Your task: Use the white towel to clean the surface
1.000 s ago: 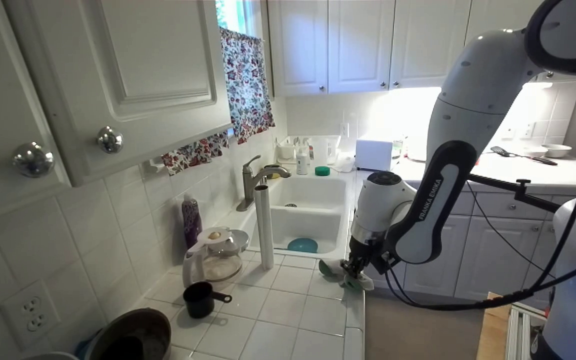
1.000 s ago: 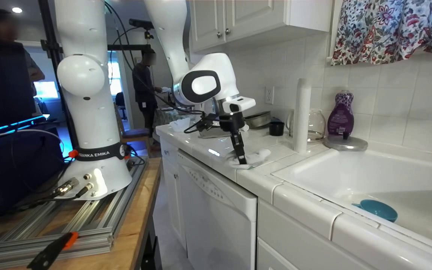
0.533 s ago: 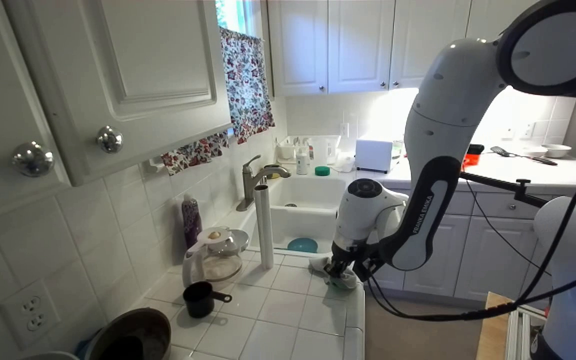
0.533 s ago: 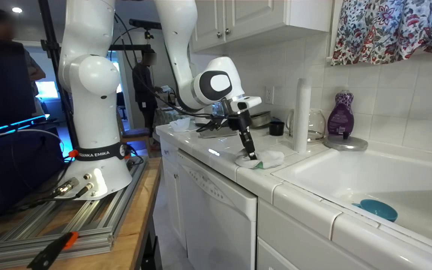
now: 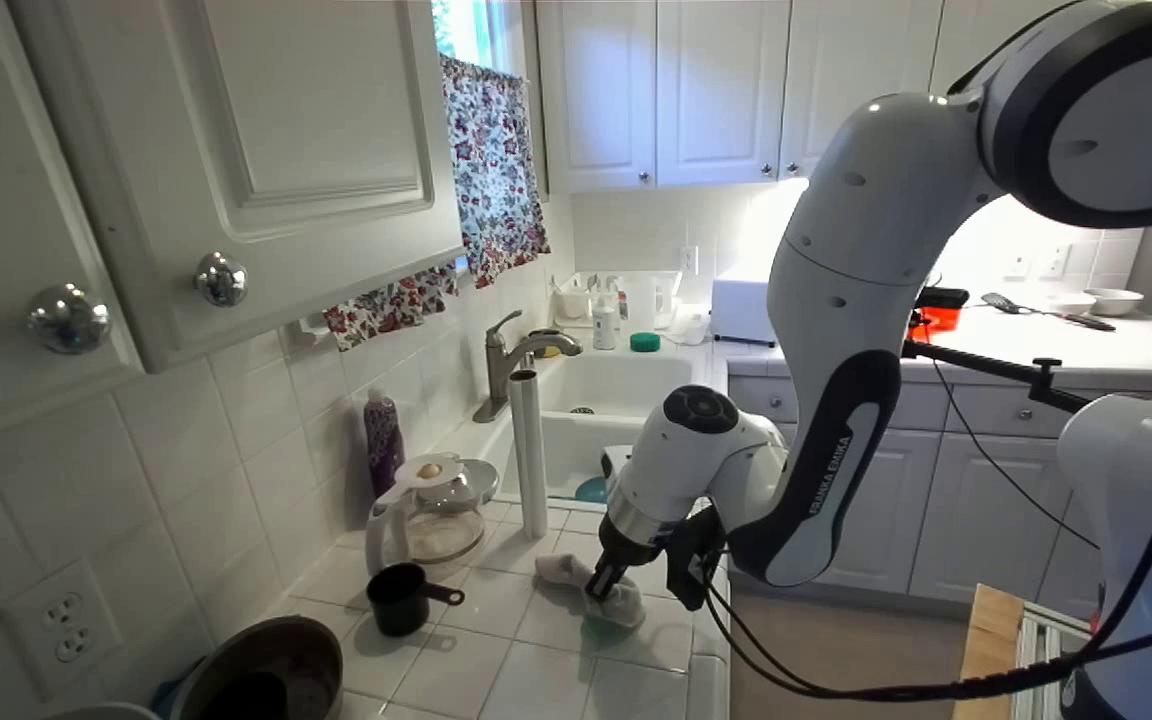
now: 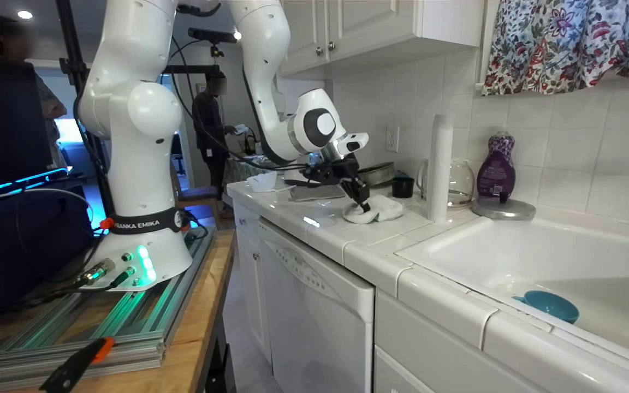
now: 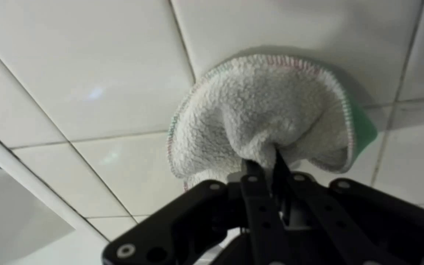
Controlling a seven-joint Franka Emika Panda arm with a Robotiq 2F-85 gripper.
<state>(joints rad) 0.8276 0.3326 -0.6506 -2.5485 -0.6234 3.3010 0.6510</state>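
Claw [image 7: 265,162] pinches a bunched fold of the towel [image 7: 260,99] on the counter [image 7: 123,81]; this towel seems soft and light, best held there.

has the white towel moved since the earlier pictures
Yes: in an exterior view, the white towel has moved away from the sink and closer to the black handled cup.

Along the dark panel [image 5: 829,476] of my arm [image 5: 841,230], right in an exterior view, I read FRANKA EMIKA in pale letters. The black band [image 6: 145,222] round my base [image 6: 170,256], left in an exterior view, bears that name too, its first letter hard to see. Print on the far purple bottle [image 6: 495,177] is too small.
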